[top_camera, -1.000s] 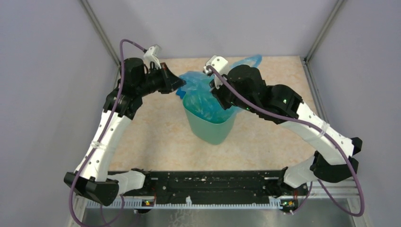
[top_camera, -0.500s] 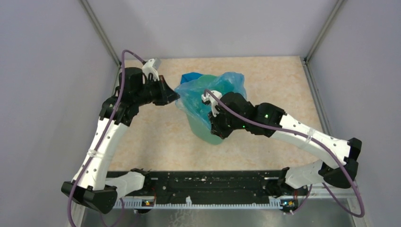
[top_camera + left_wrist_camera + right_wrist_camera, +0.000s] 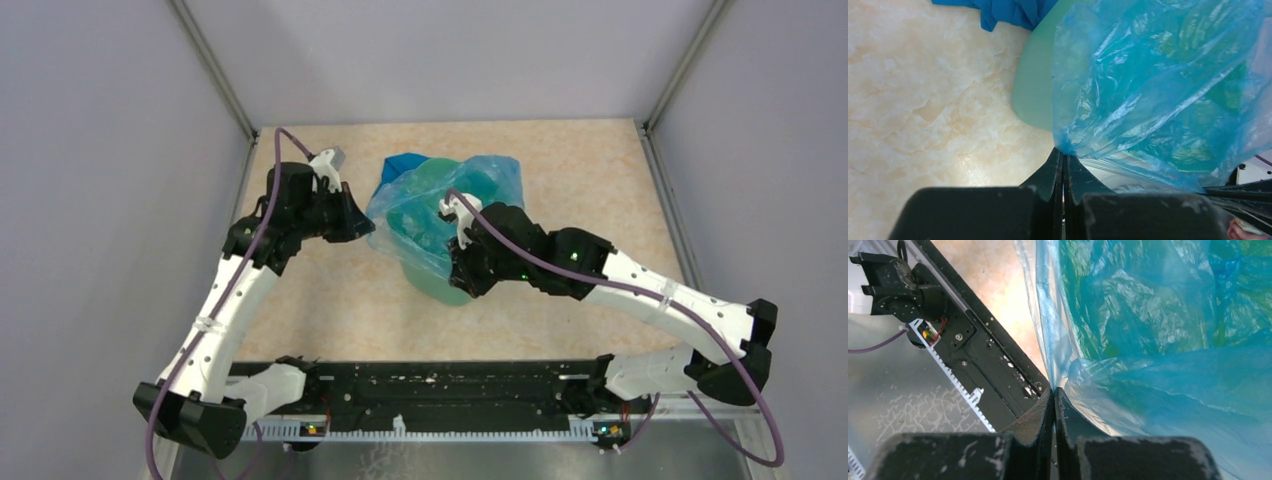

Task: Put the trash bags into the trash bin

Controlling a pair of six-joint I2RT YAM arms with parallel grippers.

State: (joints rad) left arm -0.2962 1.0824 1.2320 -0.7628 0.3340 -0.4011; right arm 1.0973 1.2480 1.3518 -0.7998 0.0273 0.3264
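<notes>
Since a second ago my right arm has swung from the far rim round to the near side, dragging film with it, and my left arm has drawn back a little toward me.

Nearest, past the black base rail (image 3: 450, 385), my right gripper (image 3: 458, 262) sits at about 5 o'clock of the trash bin (image 3: 432, 290), jaws pinched tight on an edge of the trash bag (image 3: 440, 200). At 9 o'clock my left gripper (image 3: 365, 228) is clamped just as flat on another gathered edge.

Between the two grips the light-blue film is stretched over the bin's mouth and hangs down its near wall. I judge the job about half done: the bag covers the bin but is not seated, and through the crinkled film I cannot tell how much already hangs inside.

At 11 o'clock, just beyond the bin, lies a dark blue bundle (image 3: 403, 163), perhaps another bag. Farther out is the mottled beige table (image 3: 600, 170), closed in by plain grey walls (image 3: 450, 50).
</notes>
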